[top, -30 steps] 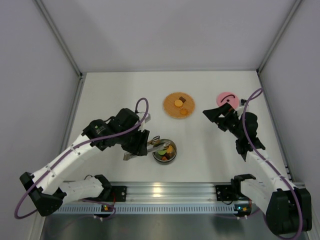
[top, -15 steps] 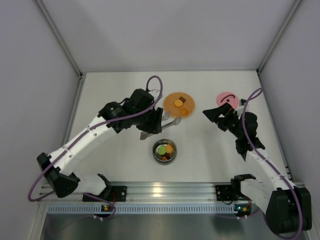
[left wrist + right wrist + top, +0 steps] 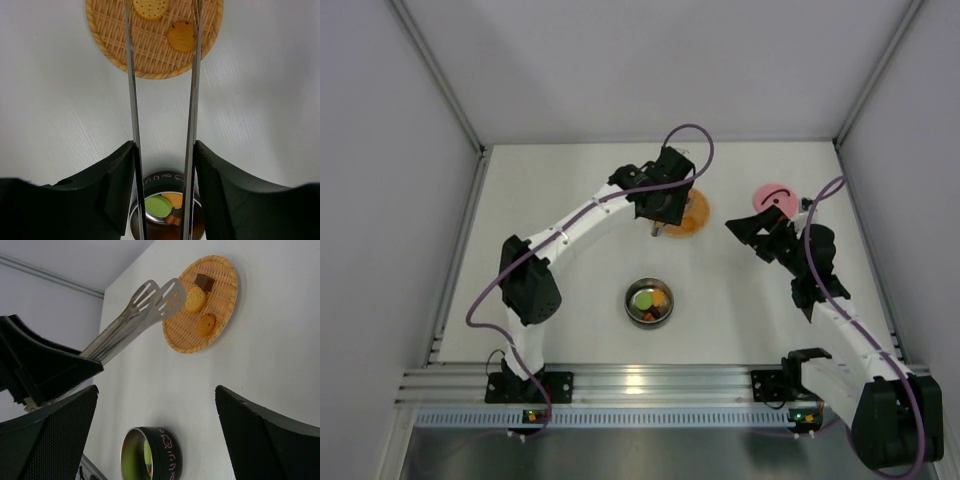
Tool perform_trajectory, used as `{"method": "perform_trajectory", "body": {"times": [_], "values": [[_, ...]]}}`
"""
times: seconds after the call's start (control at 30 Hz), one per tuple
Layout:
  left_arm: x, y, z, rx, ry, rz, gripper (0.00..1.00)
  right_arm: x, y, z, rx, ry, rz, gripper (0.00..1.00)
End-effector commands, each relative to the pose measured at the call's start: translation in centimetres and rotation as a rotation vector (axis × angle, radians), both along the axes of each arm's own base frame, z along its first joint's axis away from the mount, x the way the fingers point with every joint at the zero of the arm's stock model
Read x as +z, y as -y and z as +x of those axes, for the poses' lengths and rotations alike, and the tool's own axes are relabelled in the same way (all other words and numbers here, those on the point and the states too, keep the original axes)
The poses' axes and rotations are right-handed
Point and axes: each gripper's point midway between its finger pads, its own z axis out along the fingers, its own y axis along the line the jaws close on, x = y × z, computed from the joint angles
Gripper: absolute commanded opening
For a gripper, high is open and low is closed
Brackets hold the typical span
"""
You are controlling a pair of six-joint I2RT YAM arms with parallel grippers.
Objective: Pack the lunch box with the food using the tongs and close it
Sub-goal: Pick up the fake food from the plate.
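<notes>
Steel lunch box (image 3: 649, 302) holds food (image 3: 643, 299); left claw (image 3: 164, 146) grips tongs (image 3: 131, 75), right claw (image 3: 156, 391) wide

Open lunch box (image 3: 628, 302), food (image 3: 643, 298), parted tongs (image 3: 170, 299)

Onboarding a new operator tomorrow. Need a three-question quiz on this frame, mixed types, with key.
1. True or false: the lid already sits on the lunch box.
2. How many pieces of food lie on the woven plate?
3. What holds the tongs? A) left gripper B) right gripper C) nothing

Key: 1 false; 2 three; 3 A
</notes>
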Motion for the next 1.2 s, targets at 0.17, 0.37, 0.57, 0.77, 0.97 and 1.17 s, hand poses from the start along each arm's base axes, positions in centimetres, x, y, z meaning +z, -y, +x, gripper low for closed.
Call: {"method": "perform_trajectory", "body": {"times": [0.17,0.37,0.57,0.77,0.97,1.17], "values": [[-1.6,0.2,3.4,0.055,0.042,0.03,0.54,2.6,0.0,0.3,0.006,0.094,0.002,1.0],[-3.0,0.4,3.3,0.023,0.023,0.042,0.54,2.7,-0.1,0.3,0.007,0.097,0.005,0.99],[-3.6,0.6,3.8,0.018,0.021,0.03,0.55,2.7,-0.1,0.2,0.009,0.098,0.006,0.99],[-4.3,0.8,3.8,0.015,0.004,0.032,0.55,2.6,0.0,0.2,0.006,0.095,0.005,1.0],[-5.0,0.5,4.0,0.023,-0.002,0.045,0.55,2.4,0.0,0.2,0.006,0.092,0.005,0.99],[-5.6,0.6,3.7,0.009,-0.018,0.035,0.52,2.5,0.0,0.1,0.004,0.092,0.004,1.0]]}}
